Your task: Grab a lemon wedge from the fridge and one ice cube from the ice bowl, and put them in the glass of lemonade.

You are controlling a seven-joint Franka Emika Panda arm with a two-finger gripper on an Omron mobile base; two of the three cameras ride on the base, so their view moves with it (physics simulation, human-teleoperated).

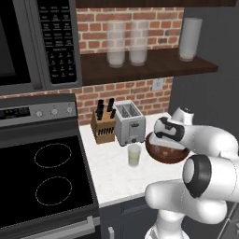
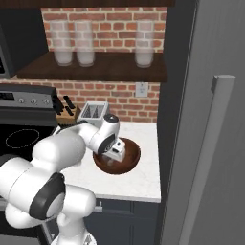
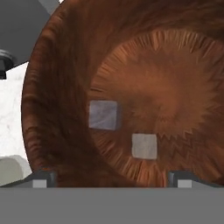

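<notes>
The ice bowl (image 1: 164, 158) (image 2: 132, 160) (image 3: 61, 87), wide and reddish-brown, stands on the white counter by the fridge (image 2: 210, 143). Two pale ice cubes (image 3: 103, 115) (image 3: 145, 145) lie apart on its bottom. My gripper (image 2: 116, 157) (image 3: 112, 179) hangs open just above the bowl's inside, pointing down, with nothing between its fingertips (image 3: 43, 179). The nearer cube sits a little ahead of the gap between them. The glass of lemonade (image 1: 134, 155) stands left of the bowl, in front of the toaster. The lemon wedge is out of view.
A silver toaster (image 1: 129, 122) and a knife block (image 1: 103, 125) stand at the back of the counter (image 1: 112, 179). The black stove (image 1: 42, 177) lies to the left, with the microwave (image 1: 37, 42) above it. A dark shelf (image 1: 149, 67) carries frosted tumblers (image 1: 115, 44).
</notes>
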